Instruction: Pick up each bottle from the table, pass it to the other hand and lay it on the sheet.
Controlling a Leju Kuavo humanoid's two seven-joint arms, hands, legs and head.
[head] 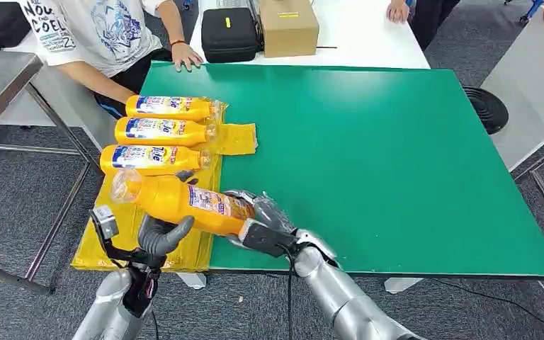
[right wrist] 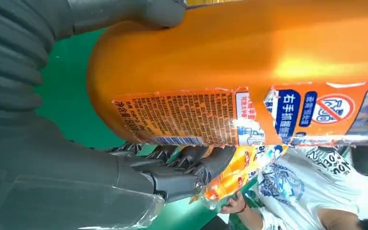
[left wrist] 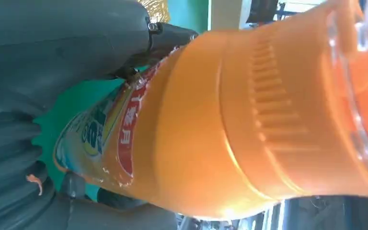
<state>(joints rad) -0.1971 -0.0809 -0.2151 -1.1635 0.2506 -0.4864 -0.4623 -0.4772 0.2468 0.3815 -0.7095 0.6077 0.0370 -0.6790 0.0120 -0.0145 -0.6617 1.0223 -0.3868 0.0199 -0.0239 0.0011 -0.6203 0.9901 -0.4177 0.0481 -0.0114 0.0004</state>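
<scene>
- While three bottles (head: 163, 132) are already laid side by side on the yellow sheet (head: 235, 138), a fourth bottle (head: 184, 198) is held in the air above the near edge of the green table (head: 397, 170), so the task is judged to be well advanced.
- No further bottle is seen waiting on the table top, so this one may be the last; that is offered as a judgement only.
- The base end of the fourth bottle is grasped by the right hand (head: 265, 223), with the fingers wrapped around it.
- The left hand (head: 159, 237) is placed under the middle of the same bottle, thumb and fingers curved against it; whether a firm grip has been taken cannot be told.
- The hand-over is judged to be under way; release by the right hand and laying on the sheet are left to be done.
- The bottle is seen as orange plastic, lying tilted, with a clear cap toward the sheet, a ribbed shoulder (left wrist: 273, 105) and a printed label (right wrist: 206, 117) whose edges are frayed.
- A person (head: 106, 35) is seated at the far side of the table, with one hand (head: 186, 57) resting on its corner.
</scene>
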